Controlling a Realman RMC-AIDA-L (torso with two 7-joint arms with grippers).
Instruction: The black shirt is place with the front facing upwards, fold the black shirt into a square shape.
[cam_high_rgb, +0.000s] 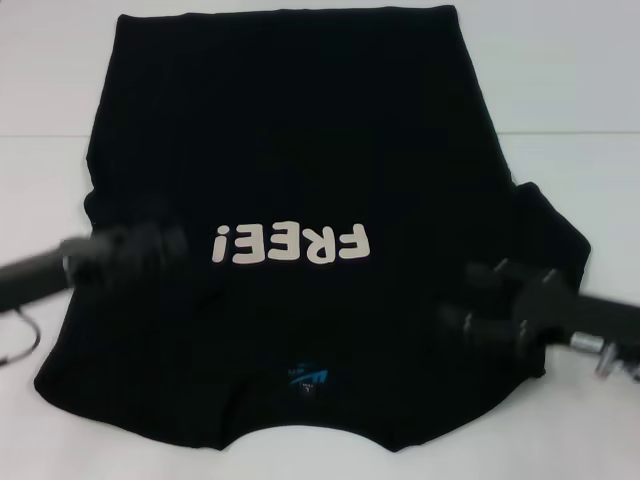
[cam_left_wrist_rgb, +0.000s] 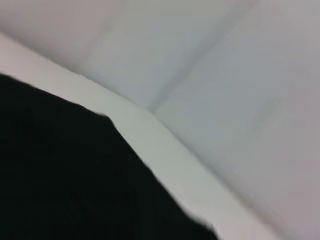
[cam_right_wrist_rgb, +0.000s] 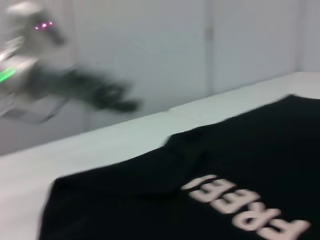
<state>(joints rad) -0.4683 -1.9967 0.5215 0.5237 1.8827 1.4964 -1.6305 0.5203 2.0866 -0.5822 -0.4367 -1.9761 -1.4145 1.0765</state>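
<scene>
We find the shirt (cam_high_rgb: 300, 150) spread front-up on the white table (cam_high_rgb: 590, 90), neck toward the near edge and hem at the far side. The white "FREE!" lettering (cam_high_rgb: 290, 243) sits across the middle and reads upside down from the head view; the blue label (cam_high_rgb: 307, 375) shows at the neckline. The left sleeve appears tucked in, giving a fairly straight left edge, while the right sleeve (cam_high_rgb: 555, 230) still sticks out to the right.

The left gripper (cam_high_rgb: 150, 245) is over the shirt's left part, beside the lettering; it is blurred, but its fingers are partly open and it holds no cloth. The right gripper (cam_high_rgb: 480, 300) is above the shirt's near right part, fingers spread apart, nothing seen between them.
</scene>
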